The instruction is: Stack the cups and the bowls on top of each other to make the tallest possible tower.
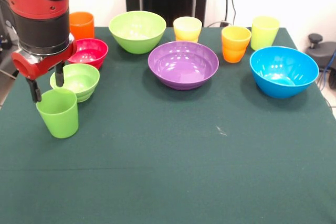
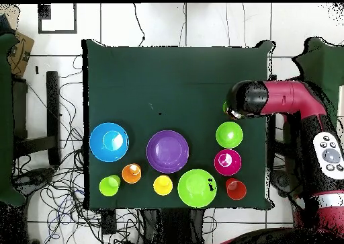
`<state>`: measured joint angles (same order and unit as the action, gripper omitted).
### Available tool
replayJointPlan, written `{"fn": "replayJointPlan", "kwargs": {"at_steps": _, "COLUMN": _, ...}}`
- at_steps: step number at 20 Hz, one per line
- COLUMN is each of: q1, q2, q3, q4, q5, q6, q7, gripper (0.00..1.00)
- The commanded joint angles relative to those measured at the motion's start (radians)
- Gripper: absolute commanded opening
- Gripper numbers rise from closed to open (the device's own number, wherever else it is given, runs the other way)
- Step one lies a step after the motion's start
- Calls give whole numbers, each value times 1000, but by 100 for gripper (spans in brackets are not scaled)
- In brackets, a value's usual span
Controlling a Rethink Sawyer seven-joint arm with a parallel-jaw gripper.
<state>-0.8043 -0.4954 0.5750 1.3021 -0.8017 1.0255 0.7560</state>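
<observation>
Between the tool's (image 1: 46,82) spread fingers, green cup's (image 1: 58,113) far rim.

A dark green cloth covers the worktop (image 1: 173,171). On it stand five bowls (image 1: 183,64) and five cups (image 1: 235,44), none stacked, the front half bare.

Purple bowl (image 1: 182,64), blue bowl (image 1: 283,71) (dark green tablecloth (image 1: 173,156)).
</observation>
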Motion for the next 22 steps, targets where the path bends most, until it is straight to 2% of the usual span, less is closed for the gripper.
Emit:
{"fn": "replayJointPlan", "kwargs": {"at_steps": 1, "q1": 43, "q2": 18, "q3": -43, "q4": 104, "q5": -61, "q6": -40, "q7": -71, "gripper": 100}}
{"fn": "replayJointPlan", "kwargs": {"at_steps": 12, "q1": 67, "q2": 9, "q3": -69, "q4": 156, "q5": -75, "q6": -56, "q7": -3, "gripper": 100}}
{"fn": "replayJointPlan", "kwargs": {"at_steps": 18, "q1": 82, "q2": 40, "q3": -79, "q4": 95, "q5": -71, "q6": -11, "q7": -22, "gripper": 100}}
{"fn": "replayJointPlan", "kwargs": {"at_steps": 22, "q1": 72, "q2": 101, "q3": -87, "q4": 41, "q5": -104, "q6": -37, "q7": -52, "gripper": 100}}
